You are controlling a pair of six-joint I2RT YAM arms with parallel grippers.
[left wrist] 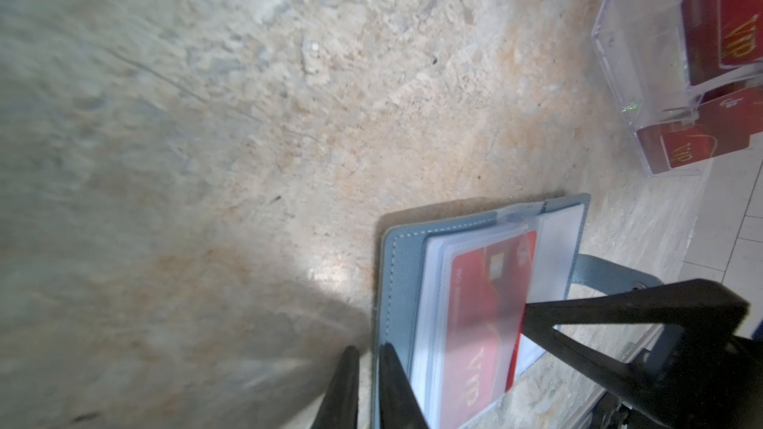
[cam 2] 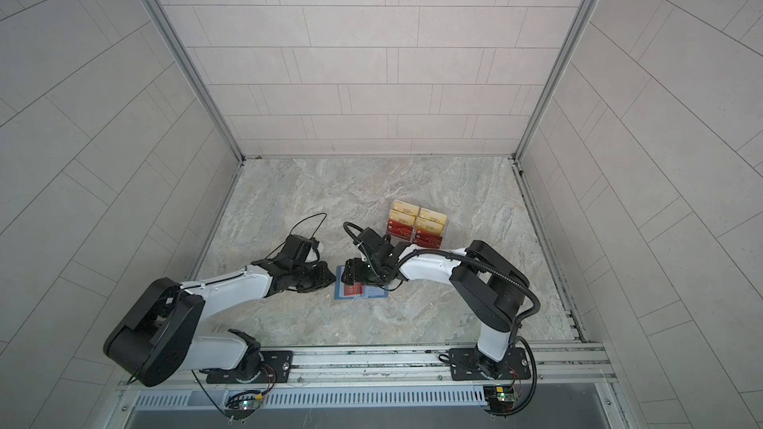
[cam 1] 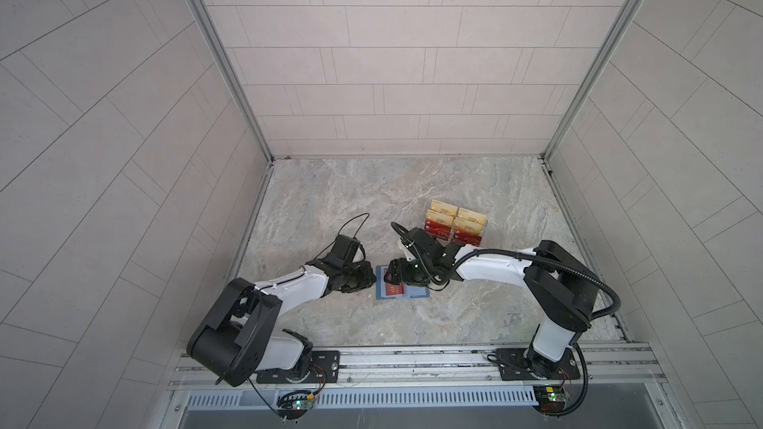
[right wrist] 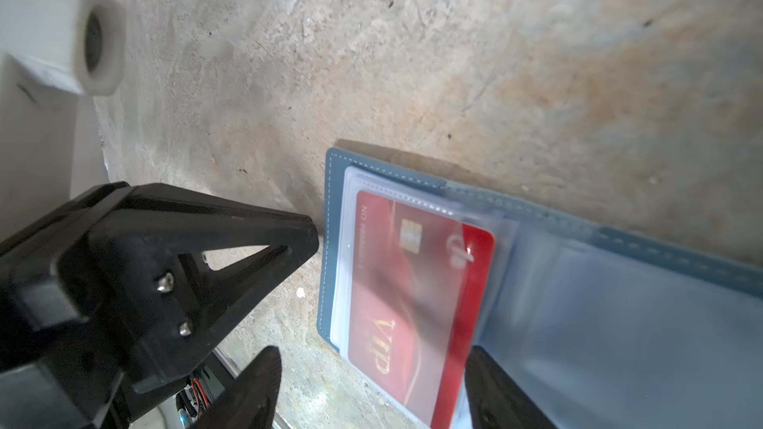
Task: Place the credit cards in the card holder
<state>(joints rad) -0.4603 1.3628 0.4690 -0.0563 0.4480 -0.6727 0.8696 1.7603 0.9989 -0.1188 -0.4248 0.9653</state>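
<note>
Right gripper [right wrist: 372, 349] is spread wide with nothing in it, one fingertip [left wrist: 549, 315] touching the red plastic credit card [right wrist: 413, 282] (gold "VIP", "NO" plus blurry digits). Card's mostly inside a clear sleeve of the open slate-blue booklet card holder [right wrist: 329, 208]. Left gripper [left wrist: 368, 348] is nearly closed, at its cover edge. Clear acrylic rack [cam 1: 456, 222] of gold and red "VIP" cards sits behind.
</note>
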